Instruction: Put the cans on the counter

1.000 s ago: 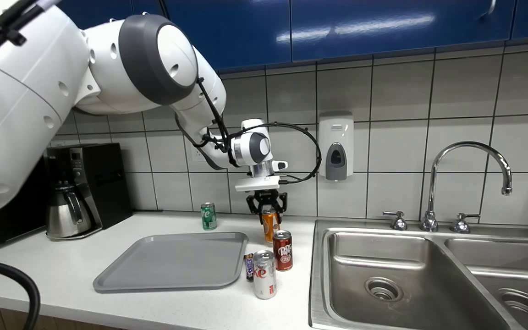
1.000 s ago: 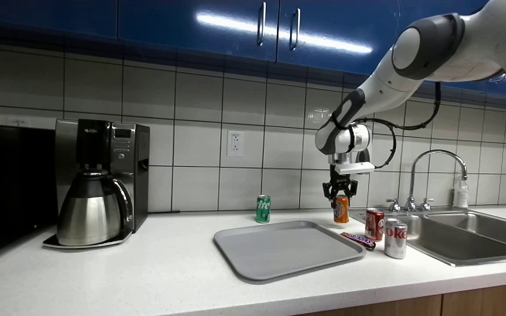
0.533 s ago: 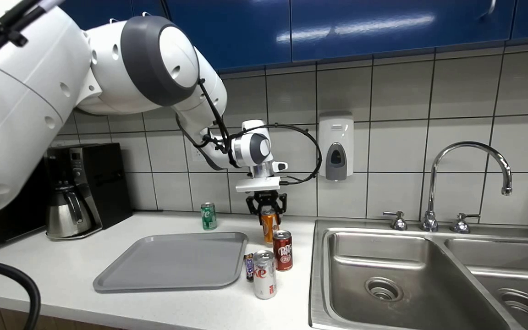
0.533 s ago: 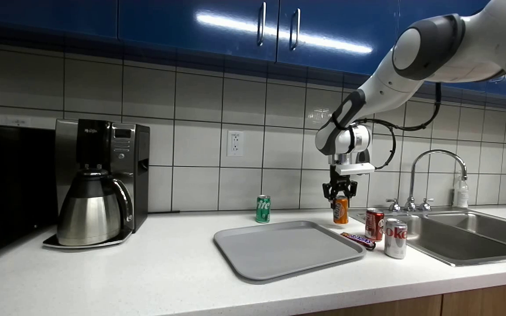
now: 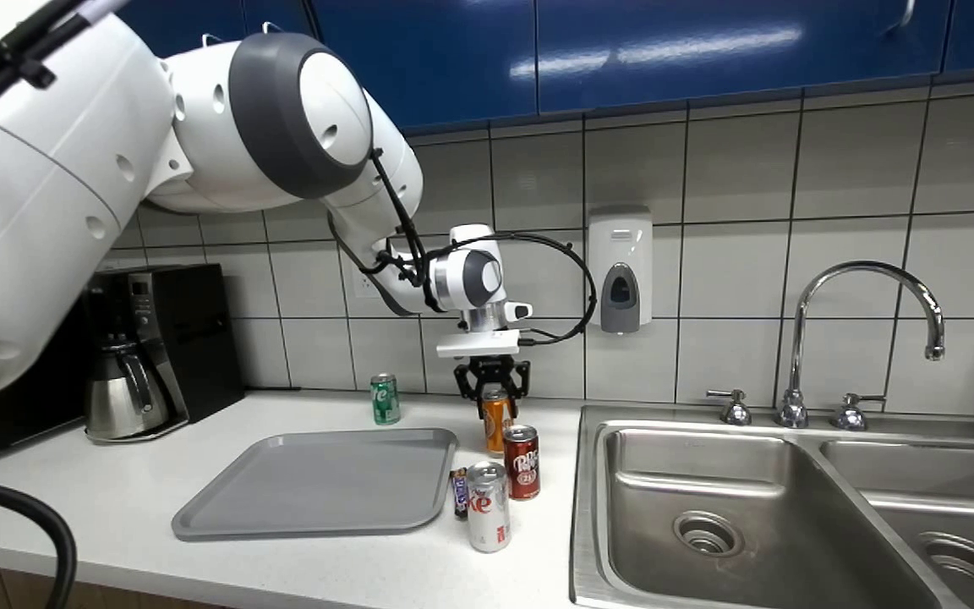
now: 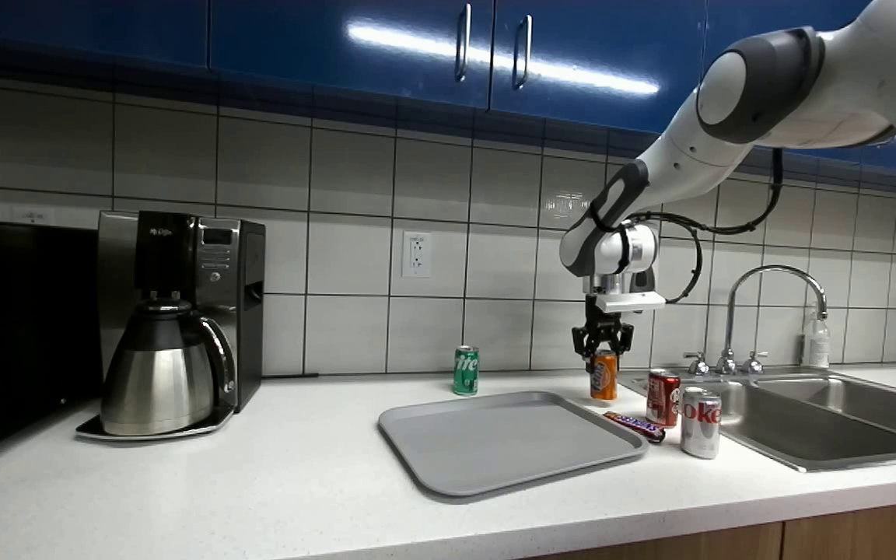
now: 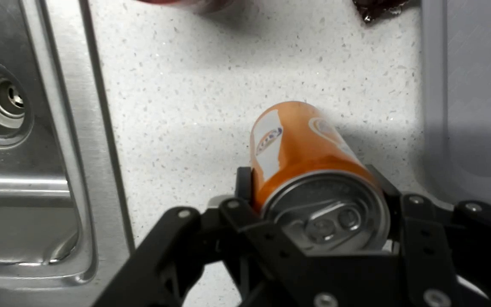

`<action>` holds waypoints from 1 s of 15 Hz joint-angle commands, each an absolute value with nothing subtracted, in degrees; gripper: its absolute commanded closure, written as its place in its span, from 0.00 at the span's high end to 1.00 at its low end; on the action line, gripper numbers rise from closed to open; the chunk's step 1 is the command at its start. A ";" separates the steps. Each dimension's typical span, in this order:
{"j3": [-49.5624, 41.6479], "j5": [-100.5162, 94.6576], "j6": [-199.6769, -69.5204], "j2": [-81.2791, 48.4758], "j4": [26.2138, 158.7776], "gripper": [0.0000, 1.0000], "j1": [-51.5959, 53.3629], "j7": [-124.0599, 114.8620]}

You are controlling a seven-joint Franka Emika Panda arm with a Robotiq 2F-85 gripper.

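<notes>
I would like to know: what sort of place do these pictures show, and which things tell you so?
Most likely a kitchen (home or office is not clear): a coffee maker stands on the counter, a steel double sink is set into it, and blue cupboards hang above.

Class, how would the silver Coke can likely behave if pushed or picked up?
The silver Coke can would probably tip if pushed near its top, standing upright and taller than wide. Toppled, its round body would likely roll. Its smooth, shiny surface may slip in a loose grip.
</notes>
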State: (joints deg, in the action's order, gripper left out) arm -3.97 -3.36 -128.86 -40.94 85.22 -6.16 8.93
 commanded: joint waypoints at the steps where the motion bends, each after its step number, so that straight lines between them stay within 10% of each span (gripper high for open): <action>1: -2.59 -2.58 -127.94 -40.65 84.70 0.38 -7.62 11.00; 10: -2.79 -2.97 -128.33 -41.84 84.75 0.38 -7.28 10.18; 12: -2.64 -2.83 -127.40 -41.46 84.89 0.90 -7.38 10.50; 15: -2.25 -2.35 -127.51 -39.69 86.27 0.98 -7.75 11.14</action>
State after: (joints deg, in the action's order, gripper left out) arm -3.61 -3.36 -128.86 -41.96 85.21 -6.40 9.22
